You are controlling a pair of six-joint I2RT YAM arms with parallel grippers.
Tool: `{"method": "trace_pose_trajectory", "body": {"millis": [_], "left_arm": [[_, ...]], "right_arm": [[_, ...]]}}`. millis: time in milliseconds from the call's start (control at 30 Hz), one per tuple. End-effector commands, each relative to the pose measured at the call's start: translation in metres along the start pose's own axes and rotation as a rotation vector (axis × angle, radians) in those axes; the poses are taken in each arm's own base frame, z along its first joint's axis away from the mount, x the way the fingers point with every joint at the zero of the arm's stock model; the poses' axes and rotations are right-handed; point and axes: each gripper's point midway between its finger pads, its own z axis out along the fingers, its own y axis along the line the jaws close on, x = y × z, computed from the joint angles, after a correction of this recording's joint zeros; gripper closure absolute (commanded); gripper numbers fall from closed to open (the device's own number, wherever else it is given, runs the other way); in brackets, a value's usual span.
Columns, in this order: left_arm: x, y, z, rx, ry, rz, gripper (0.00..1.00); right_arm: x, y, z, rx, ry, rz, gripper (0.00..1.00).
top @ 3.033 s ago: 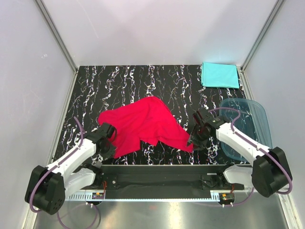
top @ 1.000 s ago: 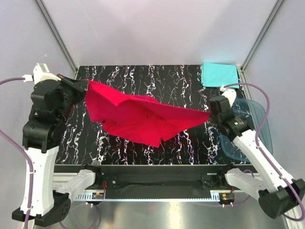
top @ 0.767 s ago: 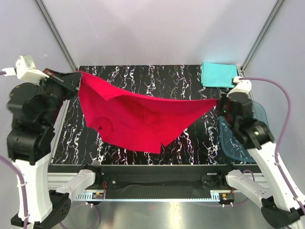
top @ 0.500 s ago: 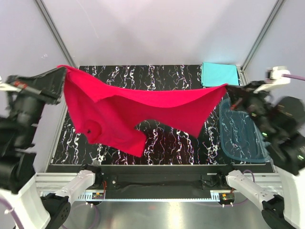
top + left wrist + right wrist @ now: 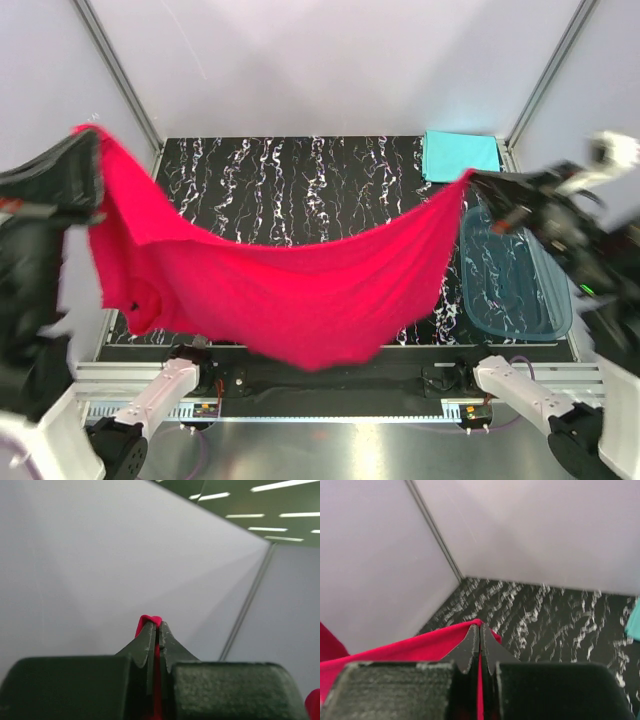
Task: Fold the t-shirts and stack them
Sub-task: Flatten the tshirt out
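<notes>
The red t-shirt [image 5: 290,295] hangs spread in the air between both arms, high above the table, sagging in the middle towards the near edge. My left gripper [image 5: 88,135] is shut on its left corner, and red cloth [image 5: 150,621] pokes out past the fingertips in the left wrist view. My right gripper [image 5: 472,180] is shut on the opposite corner; the red shirt [image 5: 415,647] trails off to the left in the right wrist view. The turquoise t-shirt [image 5: 460,157] lies folded flat at the table's far right corner.
A translucent blue plastic tub [image 5: 510,280] sits at the right edge of the black marbled table [image 5: 300,190]. White walls enclose the table on the left, back and right. Both arm bases stand at the near edge.
Both arms have risen and spread further apart, lifting the red t-shirt off the table. It now hangs wider and its lower edge has swung towards the near edge.
</notes>
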Motion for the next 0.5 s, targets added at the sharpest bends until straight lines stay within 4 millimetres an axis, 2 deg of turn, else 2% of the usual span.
{"method": "trace_pose_trajectory", "body": {"millis": [0, 33, 67, 100, 167, 200, 267, 300, 333, 367, 400, 467], "left_arm": [[0.089, 0.059, 0.055, -0.141, 0.128, 0.063, 1.00], [0.100, 0.072, 0.066, -0.177, 0.122, 0.085, 1.00], [0.134, 0.091, 0.073, -0.217, 0.183, 0.104, 1.00], [0.160, 0.108, 0.091, -0.239, 0.213, 0.140, 1.00], [0.202, 0.135, 0.107, -0.274, 0.270, 0.160, 1.00], [0.241, 0.160, 0.123, -0.290, 0.315, 0.174, 1.00], [0.281, 0.184, 0.137, -0.296, 0.360, 0.180, 1.00], [0.318, 0.209, 0.148, -0.315, 0.418, 0.185, 1.00], [0.335, 0.215, 0.158, -0.284, 0.437, 0.192, 1.00], [0.351, 0.225, 0.164, -0.290, 0.458, 0.195, 1.00], [0.380, 0.249, 0.175, -0.311, 0.479, 0.183, 1.00], [0.413, 0.260, 0.186, -0.250, 0.523, 0.151, 1.00]], "right_arm": [[0.060, -0.036, 0.074, 0.088, 0.126, 0.039, 1.00], [0.070, -0.048, 0.094, 0.118, 0.126, 0.023, 1.00], [0.097, -0.065, 0.109, 0.167, 0.172, 0.007, 1.00], [0.112, -0.081, 0.133, 0.198, 0.184, -0.039, 1.00], [0.151, -0.110, 0.157, 0.265, 0.245, -0.075, 1.00], [0.172, -0.126, 0.180, 0.285, 0.270, -0.099, 1.00], [0.192, -0.158, 0.198, 0.347, 0.297, -0.114, 1.00], [0.201, -0.172, 0.207, 0.371, 0.304, -0.118, 1.00], [0.225, -0.194, 0.224, 0.395, 0.335, -0.126, 1.00], [0.232, -0.212, 0.231, 0.421, 0.347, -0.132, 1.00], [0.261, -0.234, 0.243, 0.444, 0.395, -0.140, 1.00], [0.275, -0.262, 0.254, 0.474, 0.410, -0.135, 1.00]]}}
